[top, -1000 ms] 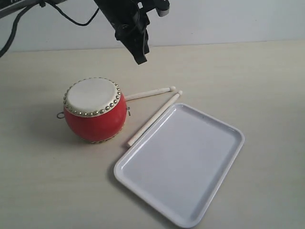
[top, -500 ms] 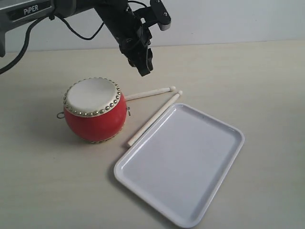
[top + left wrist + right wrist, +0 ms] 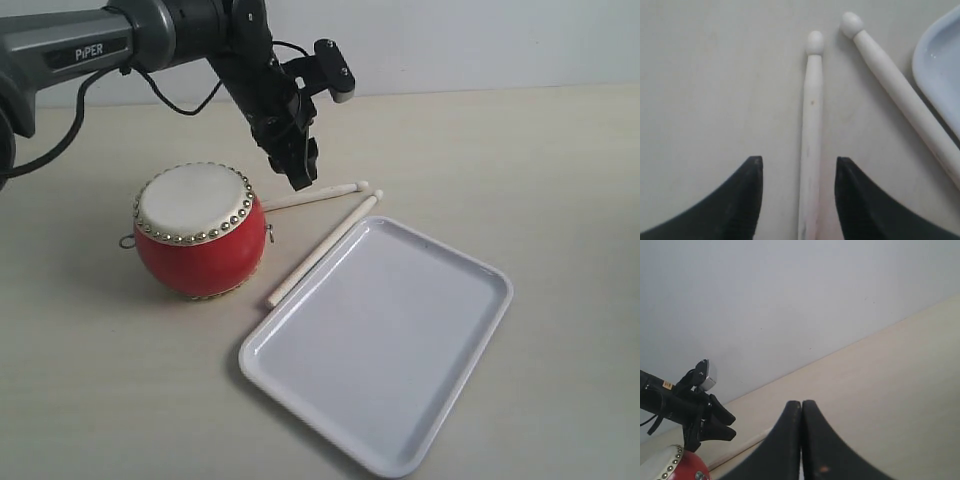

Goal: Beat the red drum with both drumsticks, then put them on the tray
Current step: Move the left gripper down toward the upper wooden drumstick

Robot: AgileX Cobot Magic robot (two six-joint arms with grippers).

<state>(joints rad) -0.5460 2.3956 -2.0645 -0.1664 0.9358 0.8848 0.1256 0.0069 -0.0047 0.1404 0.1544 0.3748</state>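
Note:
The red drum (image 3: pixel 198 232) with its cream skin and brass studs stands at the left on the table. Two pale drumsticks lie to its right: one (image 3: pixel 312 196) points away from the drum, the other (image 3: pixel 322 248) runs along the tray's edge. The white tray (image 3: pixel 382 340) lies at the right front. My left gripper (image 3: pixel 300 175) hangs open just above the first drumstick (image 3: pixel 810 145), one jaw on each side of it, not touching. My right gripper (image 3: pixel 801 405) is shut on nothing, out of the exterior view; it looks across at the drum (image 3: pixel 675 465) and the left gripper (image 3: pixel 710 422).
The pale tabletop (image 3: pixel 520 160) runs back to a light wall. The left arm, marked PIPER (image 3: pixel 100 45), and its black cable reach in from the upper left above the drum.
The left arm has come down and forward from the top of the view, bringing its open gripper low over the drumstick next to the drum. Nothing on the table has moved.

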